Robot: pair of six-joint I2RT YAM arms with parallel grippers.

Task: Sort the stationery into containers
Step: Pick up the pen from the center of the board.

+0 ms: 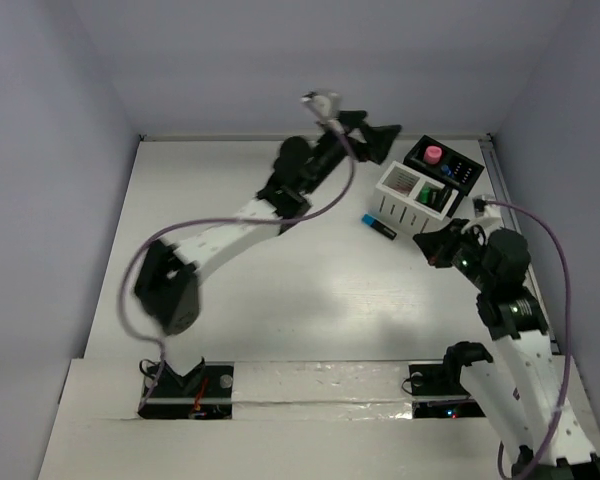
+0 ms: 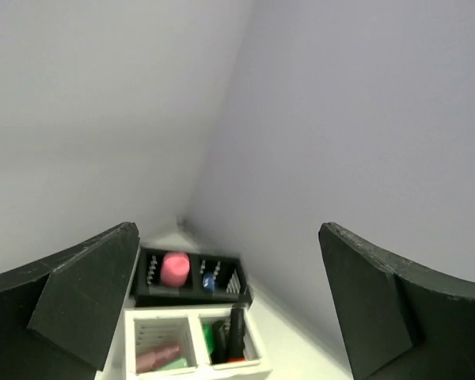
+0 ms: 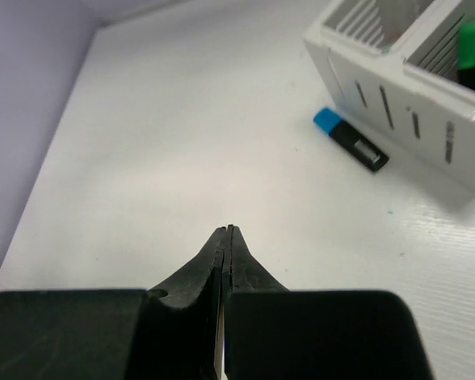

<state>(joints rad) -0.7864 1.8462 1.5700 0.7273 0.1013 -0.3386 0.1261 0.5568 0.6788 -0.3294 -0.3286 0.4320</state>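
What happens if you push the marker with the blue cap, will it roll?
Maybe a little. The marker lies flat on the smooth white table, so a sideways push may roll or slide it. It looks stiff and small, so likely light. The white box close beside it would probably stop it.

Lit softly and evenly from overhead — no harsh glare. Pale grey shadows on the table [image 1: 310, 300], a faint one beside the white slatted box [image 3: 396, 111]. Smeared by motion along the left arm [image 1: 230, 235]; soft in near foregrounds.

Matt table [image 3: 182, 198], smooth plastic box [image 3: 404, 111]
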